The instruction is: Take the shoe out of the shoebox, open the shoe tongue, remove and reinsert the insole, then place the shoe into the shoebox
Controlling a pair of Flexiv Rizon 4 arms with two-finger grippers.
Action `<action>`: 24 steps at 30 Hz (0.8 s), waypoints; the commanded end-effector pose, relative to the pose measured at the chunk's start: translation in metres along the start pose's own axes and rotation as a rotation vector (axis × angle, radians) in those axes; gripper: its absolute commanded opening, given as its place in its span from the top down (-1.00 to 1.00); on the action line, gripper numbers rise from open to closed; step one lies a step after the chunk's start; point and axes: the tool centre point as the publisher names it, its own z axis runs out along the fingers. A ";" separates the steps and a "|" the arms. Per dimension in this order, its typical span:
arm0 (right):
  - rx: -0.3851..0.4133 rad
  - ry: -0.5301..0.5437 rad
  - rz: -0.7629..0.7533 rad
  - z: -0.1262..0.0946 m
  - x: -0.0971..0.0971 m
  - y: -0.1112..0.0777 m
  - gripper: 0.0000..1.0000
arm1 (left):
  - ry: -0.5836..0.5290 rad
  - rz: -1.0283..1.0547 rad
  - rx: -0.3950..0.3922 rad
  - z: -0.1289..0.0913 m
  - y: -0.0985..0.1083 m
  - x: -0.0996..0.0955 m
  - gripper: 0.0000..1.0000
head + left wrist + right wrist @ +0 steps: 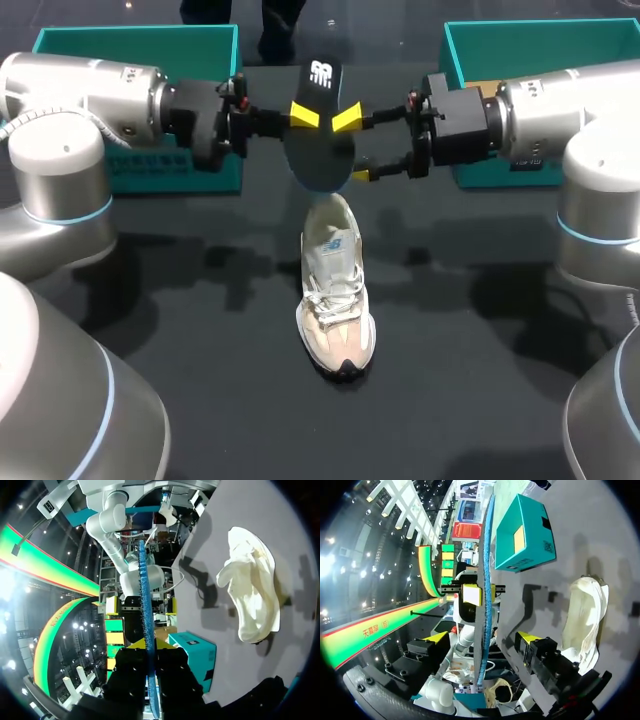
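Clearly, your left gripper (pixel 303 116) had the dark insole (pixel 320 150) clamped, lifted beyond the shoe (pixel 335 290); your right gripper (pixel 355 147) stood spread wide either side of it.

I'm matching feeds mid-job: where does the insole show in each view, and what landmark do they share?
Head view: the insole is in the air beyond the heel of the shoe.
Left wrist view: an edge-on blue strip clamped in the left gripper.
Right wrist view: edge-on between the open fingers of the right gripper.
Shared landmark: the shoe on the table.
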 end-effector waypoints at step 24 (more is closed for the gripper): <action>-0.016 0.033 -0.017 0.021 -0.006 0.002 0.95 | -0.020 0.013 0.010 0.006 -0.005 0.002 1.00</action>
